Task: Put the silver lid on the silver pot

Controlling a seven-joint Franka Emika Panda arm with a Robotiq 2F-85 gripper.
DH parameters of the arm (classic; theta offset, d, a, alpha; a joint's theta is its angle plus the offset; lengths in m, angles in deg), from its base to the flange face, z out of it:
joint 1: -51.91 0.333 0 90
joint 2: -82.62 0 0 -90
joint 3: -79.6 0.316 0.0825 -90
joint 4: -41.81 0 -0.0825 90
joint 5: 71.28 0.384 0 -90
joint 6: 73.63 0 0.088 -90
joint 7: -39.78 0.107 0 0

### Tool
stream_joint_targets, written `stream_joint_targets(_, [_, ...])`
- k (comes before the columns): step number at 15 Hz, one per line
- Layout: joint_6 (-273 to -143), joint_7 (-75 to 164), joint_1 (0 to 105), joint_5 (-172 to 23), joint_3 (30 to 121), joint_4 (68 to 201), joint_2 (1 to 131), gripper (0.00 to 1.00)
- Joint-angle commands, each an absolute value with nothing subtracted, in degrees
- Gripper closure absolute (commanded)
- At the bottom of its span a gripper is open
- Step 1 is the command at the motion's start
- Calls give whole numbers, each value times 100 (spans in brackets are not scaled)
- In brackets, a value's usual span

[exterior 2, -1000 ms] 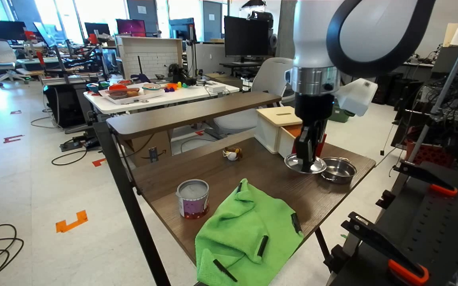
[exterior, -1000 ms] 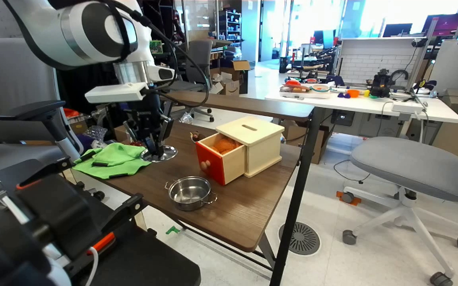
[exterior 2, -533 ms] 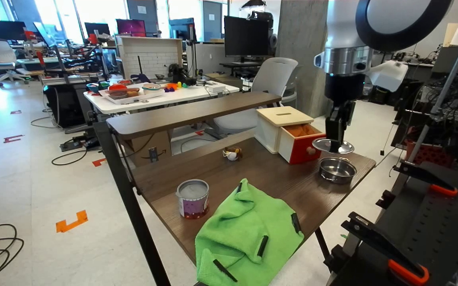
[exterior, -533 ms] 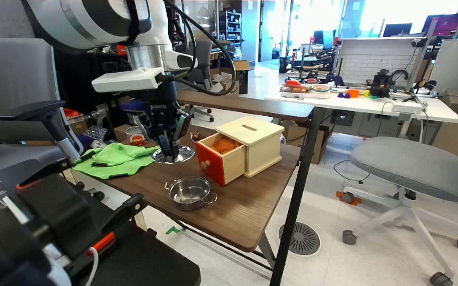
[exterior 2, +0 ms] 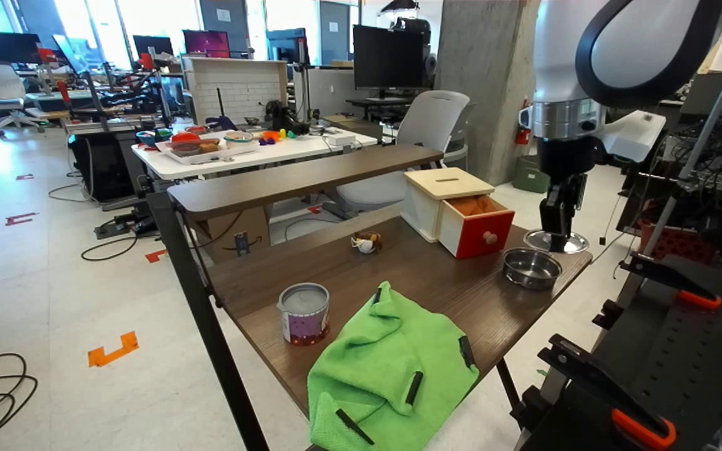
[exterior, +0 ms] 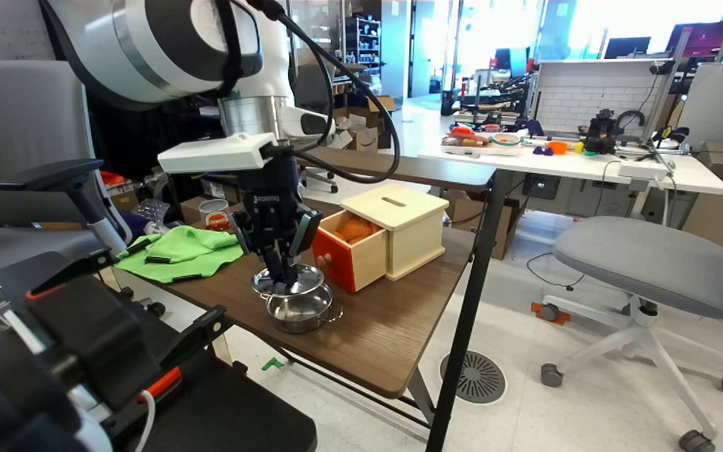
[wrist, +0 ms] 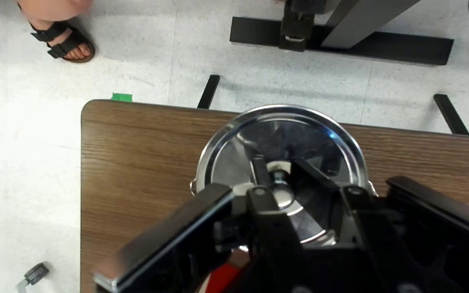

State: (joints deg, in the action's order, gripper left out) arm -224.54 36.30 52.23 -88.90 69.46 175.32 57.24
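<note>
Leftmost I see a grey high-backed office chair (exterior: 19, 138) with a black armrest. To its right a bright green cloth (exterior: 189, 251) with black strips lies rumpled on a brown wood-topped table (exterior: 386, 326), and a round grey-topped can (exterior 2: 306, 316) with a purple and red label stands near the cloth.

Then comes the white robot arm (exterior: 167, 69), reaching down with its black two-fingered gripper (exterior: 282, 279). The fingers are drawn in narrow, gripping the small round silver metal lid (exterior: 308, 280) at its middle. That lid hangs just above the small shallow silver metal pot (exterior: 299, 324) and a little to one side, so I can look into the pot's open top in both exterior views; whether the two rims touch anywhere I cannot tell. The pot stands upright on the table, its two looped handles poking out past the lid in the wrist view.

A little to the right, near the pot, sits a cream wooden box (exterior: 415, 245), its red-fronted drawer (exterior: 339, 267) standing open with fluffy orange stuff (exterior: 356, 231) inside. Past a black metal table leg (exterior: 471, 301), a white desk (exterior: 697, 172) stands further back, and a grey swivel chair (exterior: 650, 263) is in front of it.
</note>
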Motion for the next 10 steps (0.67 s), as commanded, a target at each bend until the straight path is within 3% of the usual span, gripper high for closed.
stream_joint_targets(1, [-22655,3881,5267,-9128,6825,17347,5352,94])
stream_joint_targets(10, [-23243,4158,5386,-8998,6681,16916,4658,94])
